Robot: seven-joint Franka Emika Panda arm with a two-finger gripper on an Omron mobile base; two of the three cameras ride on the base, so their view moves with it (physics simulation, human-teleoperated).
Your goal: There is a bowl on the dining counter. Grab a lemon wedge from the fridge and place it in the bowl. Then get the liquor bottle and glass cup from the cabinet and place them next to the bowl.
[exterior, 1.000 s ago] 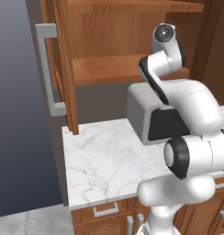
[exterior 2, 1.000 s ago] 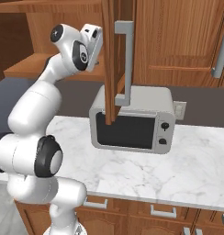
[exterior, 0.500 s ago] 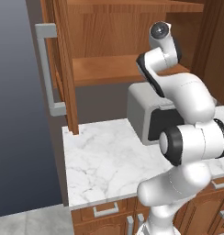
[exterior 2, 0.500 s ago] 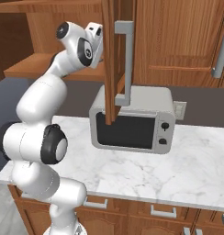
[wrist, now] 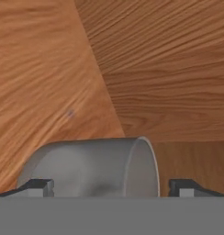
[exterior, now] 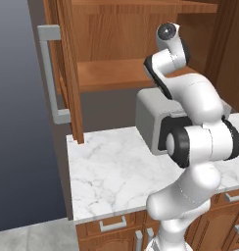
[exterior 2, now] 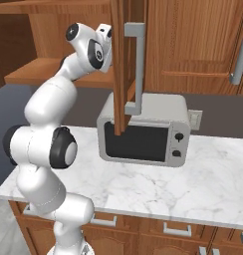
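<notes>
Grey glass cup (wrist: 93, 167) between spread gripper (wrist: 111, 187) fingertips in hand view, microwave (exterior 2: 143, 130) below cabinet (exterior: 126, 54)

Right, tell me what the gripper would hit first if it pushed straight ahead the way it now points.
Probably the grey translucent glass cup standing upright, right between the open gripper's dark fingertips. Behind it stand the brown wooden cabinet walls. How far ahead the cup sits is unclear.

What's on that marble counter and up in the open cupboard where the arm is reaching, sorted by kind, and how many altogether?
Microwaves: 1
Grey cups, standing upright inside the cupboard between the open jaws: 1
Total: 2
</notes>
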